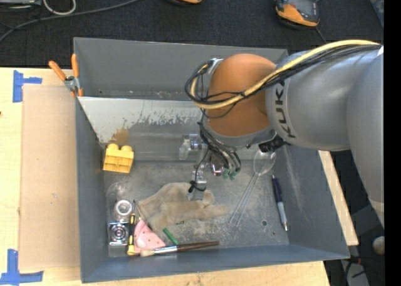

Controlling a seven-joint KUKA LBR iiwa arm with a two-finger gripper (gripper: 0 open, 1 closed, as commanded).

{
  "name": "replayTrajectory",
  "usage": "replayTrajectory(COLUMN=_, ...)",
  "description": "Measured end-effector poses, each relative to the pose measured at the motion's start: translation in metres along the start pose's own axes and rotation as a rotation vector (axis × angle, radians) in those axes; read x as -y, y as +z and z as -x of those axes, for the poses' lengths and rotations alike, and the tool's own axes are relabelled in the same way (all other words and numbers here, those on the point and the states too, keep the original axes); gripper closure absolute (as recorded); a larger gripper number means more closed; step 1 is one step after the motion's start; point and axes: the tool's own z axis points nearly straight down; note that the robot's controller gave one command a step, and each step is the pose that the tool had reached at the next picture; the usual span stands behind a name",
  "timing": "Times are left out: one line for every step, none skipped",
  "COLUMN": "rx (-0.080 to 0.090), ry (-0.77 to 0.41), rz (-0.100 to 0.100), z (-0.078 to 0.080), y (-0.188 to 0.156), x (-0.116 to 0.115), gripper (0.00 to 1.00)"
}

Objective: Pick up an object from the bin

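Note:
My gripper (pixel 198 186) hangs under the orange wrist cover near the middle of the bin. Its lower end is down at the upper right edge of a crumpled beige cloth (pixel 172 211), right at or on the fabric. A clear plastic spoon (pixel 252 192) lies to the right of the gripper, with its bowl up near the wrist. Further right lies a blue pen (pixel 279 203), parallel to the bin's right wall. A clear plastic piece (pixel 188 145) sits just behind the gripper.
A yellow toy brick (pixel 118 158) rests at the left. In the front left corner lie a silver cylinder (pixel 123 207), a small metal block (pixel 118 233), a pink wedge (pixel 148 236) and a brown-handled brush (pixel 185 248). The arm covers the bin's right rear.

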Motion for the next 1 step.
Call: replayTrajectory(rx=0.008, ry=0.003, rz=0.001, z=0.0016, y=-0.0039, x=0.0007, gripper=0.00)
